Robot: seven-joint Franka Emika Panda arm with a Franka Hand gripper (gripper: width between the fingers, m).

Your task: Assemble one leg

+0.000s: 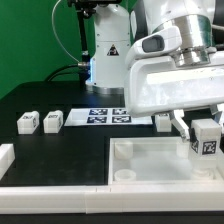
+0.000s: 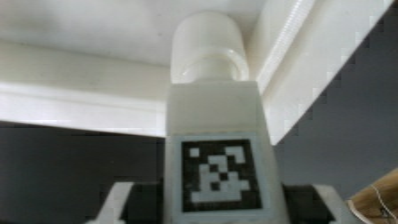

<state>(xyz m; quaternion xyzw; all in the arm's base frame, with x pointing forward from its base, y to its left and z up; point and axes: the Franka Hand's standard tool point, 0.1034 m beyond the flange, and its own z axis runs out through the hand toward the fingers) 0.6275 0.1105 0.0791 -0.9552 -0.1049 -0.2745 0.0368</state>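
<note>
White legs, four: gripper (image 1: pixel 204 130) jaws clamp one leg (image 1: pixel 206 145) over the single tray (image 1: pixel 135 150); two loose legs (image 1: pixel 27 122) (image 1: pixel 52 120) at nine o'clock of the marker board (image 1: pixel 105 114), third leg (image 1: pixel 163 122) at three

The black bench (image 1: pixel 70 145) carries the marker board (image 1: pixel 105 115), a leg (image 1: pixel 27 122) and a second leg (image 1: pixel 52 120) toward the exterior view's left of it, and a large white tray (image 1: pixel 165 160) nearer the camera.
</note>
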